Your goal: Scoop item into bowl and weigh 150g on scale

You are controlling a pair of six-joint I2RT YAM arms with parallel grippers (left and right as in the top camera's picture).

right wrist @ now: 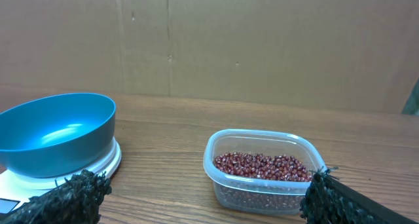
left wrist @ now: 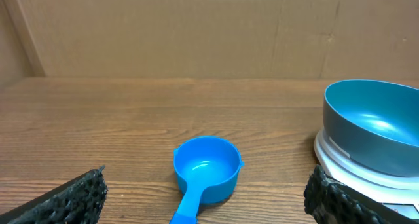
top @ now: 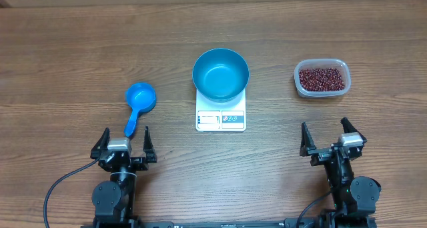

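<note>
An empty blue bowl (top: 221, 74) (left wrist: 373, 124) (right wrist: 55, 133) rests on the white scale (top: 221, 117) (left wrist: 353, 164) (right wrist: 98, 164) at the table's middle. Dark red-brown beans (top: 322, 79) (right wrist: 262, 166) fill a clear tub (top: 321, 78) (right wrist: 262, 188) to the right. A blue handled scoop (top: 138, 103) (left wrist: 204, 170) lies left of the scale, empty, handle pointing toward my left gripper (top: 124, 144) (left wrist: 206, 201). That gripper is open, with the scoop's handle between and just beyond its fingers. My right gripper (top: 332, 140) (right wrist: 206, 201) is open too, short of the tub.
Brown cardboard walls stand behind the table in both wrist views. The wooden tabletop (top: 67, 48) runs bare around the scoop, scale and tub.
</note>
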